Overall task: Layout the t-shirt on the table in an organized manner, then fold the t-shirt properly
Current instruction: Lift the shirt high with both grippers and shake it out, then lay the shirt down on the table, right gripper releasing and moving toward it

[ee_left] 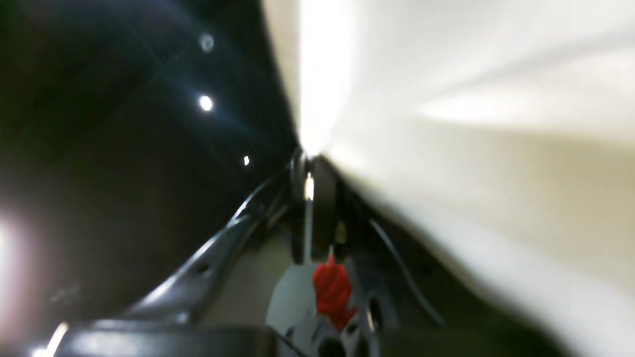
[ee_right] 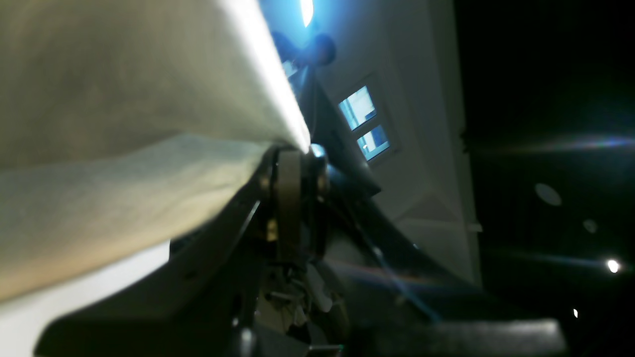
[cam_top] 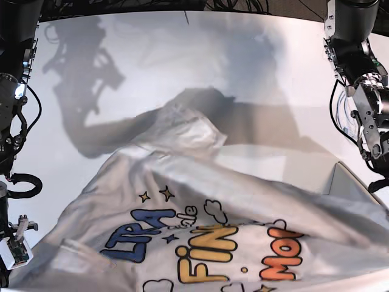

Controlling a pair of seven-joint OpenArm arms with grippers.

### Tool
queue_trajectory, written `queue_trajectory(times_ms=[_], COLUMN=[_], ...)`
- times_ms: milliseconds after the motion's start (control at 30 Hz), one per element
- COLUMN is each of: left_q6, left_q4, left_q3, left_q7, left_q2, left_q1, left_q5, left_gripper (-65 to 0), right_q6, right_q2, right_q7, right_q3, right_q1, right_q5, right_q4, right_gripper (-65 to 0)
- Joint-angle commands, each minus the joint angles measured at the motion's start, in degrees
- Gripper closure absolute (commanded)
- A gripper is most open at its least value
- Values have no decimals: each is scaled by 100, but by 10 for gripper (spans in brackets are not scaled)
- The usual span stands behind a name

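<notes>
The white t-shirt [cam_top: 200, 201] is lifted and spread across the lower part of the base view, with its blue, yellow and orange lettering facing the camera. Its far end rests bunched on the white table [cam_top: 182, 55]. In the left wrist view my left gripper [ee_left: 306, 161] is shut on an edge of the t-shirt [ee_left: 471, 124], which stretches off to the right. My right gripper [ee_right: 297, 148] is shut on another edge of the t-shirt [ee_right: 124, 148], which hangs to the left. Neither gripper's tips show in the base view.
The left arm [cam_top: 364, 91] stands at the base view's left edge and the right arm [cam_top: 12, 121] at its right edge. Black cables [cam_top: 21, 179] hang by the right arm. A pale panel [cam_top: 349, 179] pokes out behind the cloth at the right.
</notes>
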Motion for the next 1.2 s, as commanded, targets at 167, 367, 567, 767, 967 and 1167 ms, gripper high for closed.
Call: queue_trajectory(times_ms=[167,367,567,767,967,1167], left_q6=[102,102,102,102,102,102], left_q4=[53,53,53,53,53,53], left_q3=[-745,-1272,-1387,-1422,-1395,-1202], left_q7=[59,50,-187,-662,-714,-679], left_q2=[-58,-41,399,1067,1331,1340], left_q1=[682,1869,2915,3355,3363,3381], left_q5=[118,83,83,83,92,92], left_gripper=[0,0,0,0,0,0], right_q6=[-130,-130,-130,-121,-121,-121], right_q2=[179,127,-76,-427,-410,-436], right_q7=[-62,-44,-26,545,1046,1011], right_q3=[351,571,940,536,-1469,-3157], right_q1=[-318,-1048,-1733,-2850,-3720,-3325], right_q5=[-166,-166,-166,212,361,-430], right_q4=[47,55,64,73,73,47], right_gripper=[0,0,0,0,0,-84])
